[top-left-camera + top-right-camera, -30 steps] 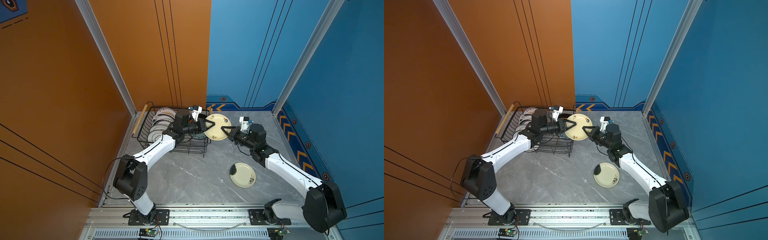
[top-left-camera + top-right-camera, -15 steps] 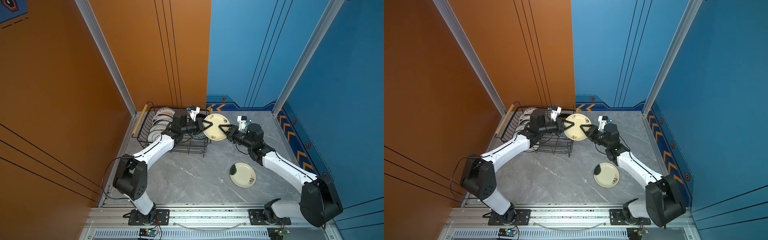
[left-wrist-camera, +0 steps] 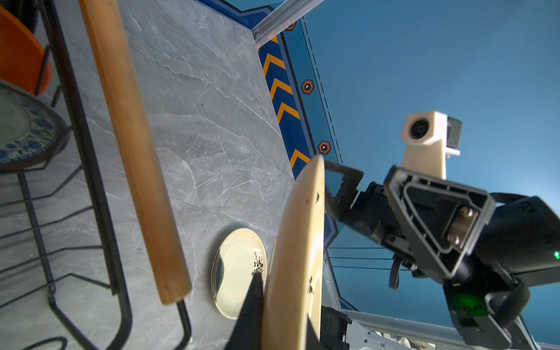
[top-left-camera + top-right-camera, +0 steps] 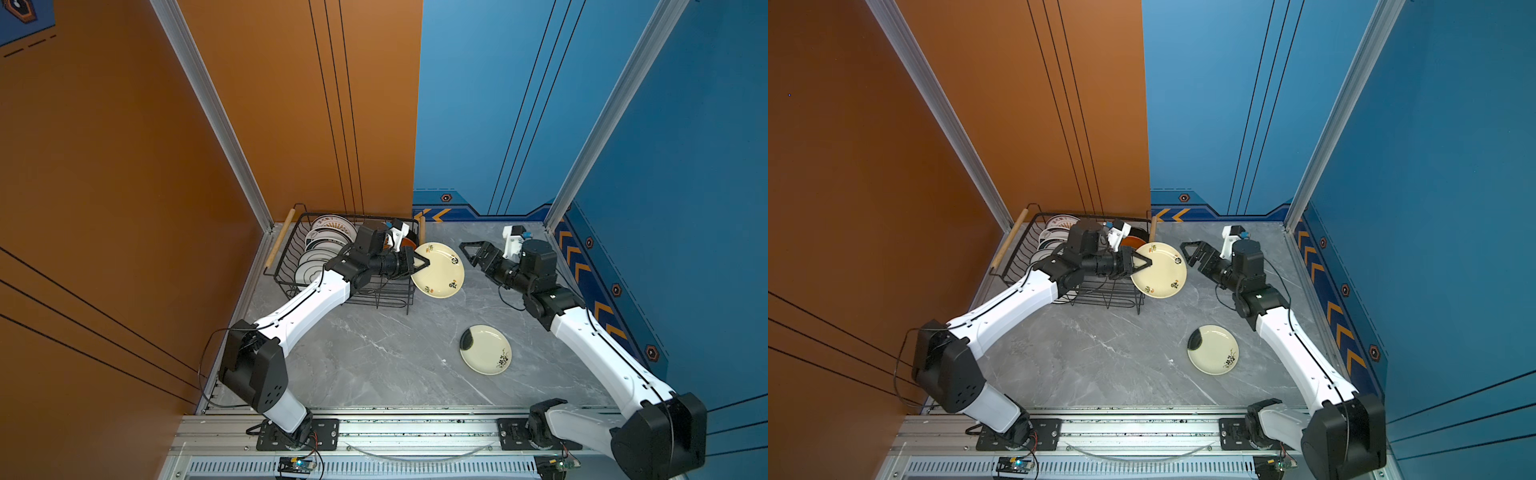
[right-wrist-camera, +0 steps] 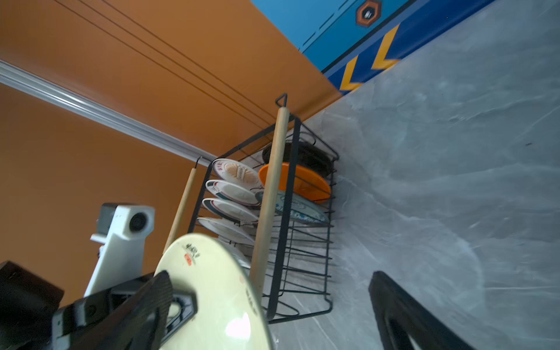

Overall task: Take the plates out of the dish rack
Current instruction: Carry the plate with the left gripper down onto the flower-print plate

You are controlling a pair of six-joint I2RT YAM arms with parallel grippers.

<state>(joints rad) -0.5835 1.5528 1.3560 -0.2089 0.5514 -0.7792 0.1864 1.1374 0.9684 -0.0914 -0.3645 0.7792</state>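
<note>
1 cream plate (image 4: 442, 272) held clear of the dish rack (image 4: 282, 259)
The rack keeps the other plates (image 4: 328, 243) on edge; the left gripper (image 4: 417, 262) is clenched on the plate's near rim, the right gripper (image 4: 471, 253) gapes empty just beside the far rim. Likely stiff, glazed, slippery, breakable: pinch the rim. Its underside stamp (image 5: 190, 253) is too blurred to read. Another cream plate (image 4: 486, 351) lies flat on the table (image 4: 365, 357).

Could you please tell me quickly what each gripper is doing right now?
Left gripper: closed on the rim of the cream floral plate.
Right gripper: open, holding nothing.
</note>
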